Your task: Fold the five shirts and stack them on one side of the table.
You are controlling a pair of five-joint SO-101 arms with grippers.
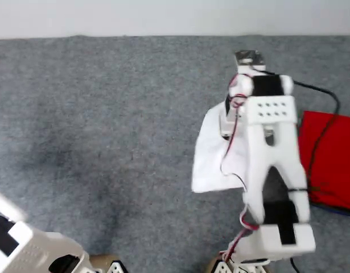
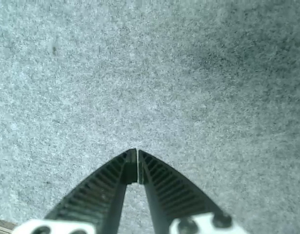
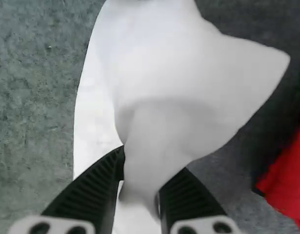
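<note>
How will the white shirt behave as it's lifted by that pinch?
Probably floppy: the white shirt drapes and creases from the right hand. Likely light, since one pinch holds it. It may drag on the grey table cover.

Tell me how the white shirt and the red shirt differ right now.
The white shirt is pinched in the right gripper, part of it drawn up; the red shirt lies flat, with no gripper on it. The white shirt is rumpled; the red shirt looks smooth, with a black cable across it. Both rest on the grey table.
</note>
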